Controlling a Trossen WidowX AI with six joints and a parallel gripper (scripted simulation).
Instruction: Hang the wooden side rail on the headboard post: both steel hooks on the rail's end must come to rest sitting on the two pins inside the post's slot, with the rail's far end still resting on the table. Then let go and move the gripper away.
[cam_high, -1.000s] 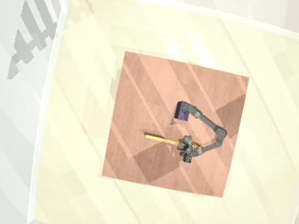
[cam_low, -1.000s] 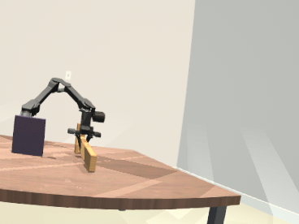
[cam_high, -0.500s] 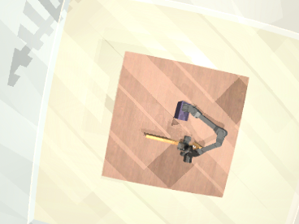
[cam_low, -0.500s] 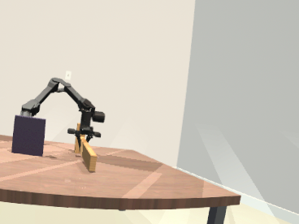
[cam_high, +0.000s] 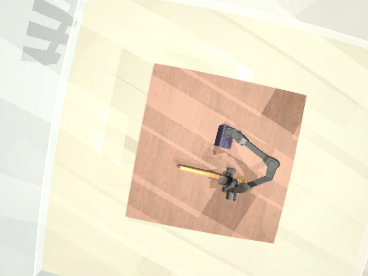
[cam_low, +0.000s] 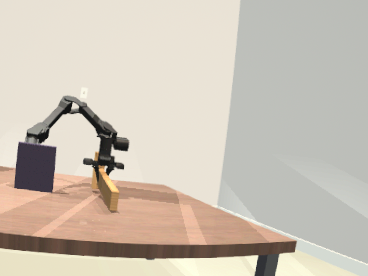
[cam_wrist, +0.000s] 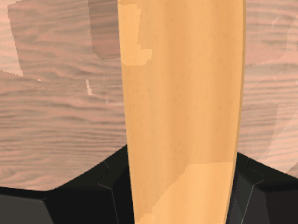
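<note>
The wooden side rail (cam_high: 197, 170) (cam_low: 110, 192) (cam_wrist: 182, 90) is a long yellow plank on its narrow edge. Its far end points left in the top view and toward the viewer in the exterior view, seemingly low at the table. My gripper (cam_low: 103, 172) is shut on the rail near its other end; in the wrist view, dark fingers flank the plank. The headboard post (cam_low: 94, 181) stands upright behind the rail and gripper in the exterior view. The gripper and arm mostly cover the post in the top view. The steel hooks, slot and pins are hidden, so whether they touch cannot be told.
The arm base stands on a dark purple block (cam_high: 223, 137) (cam_low: 35, 167), beside the rail and post. The arm arches from it over to the rail. The wooden table (cam_high: 165, 100) (cam_low: 165, 225) has its edges in view, with striped shadows across its top.
</note>
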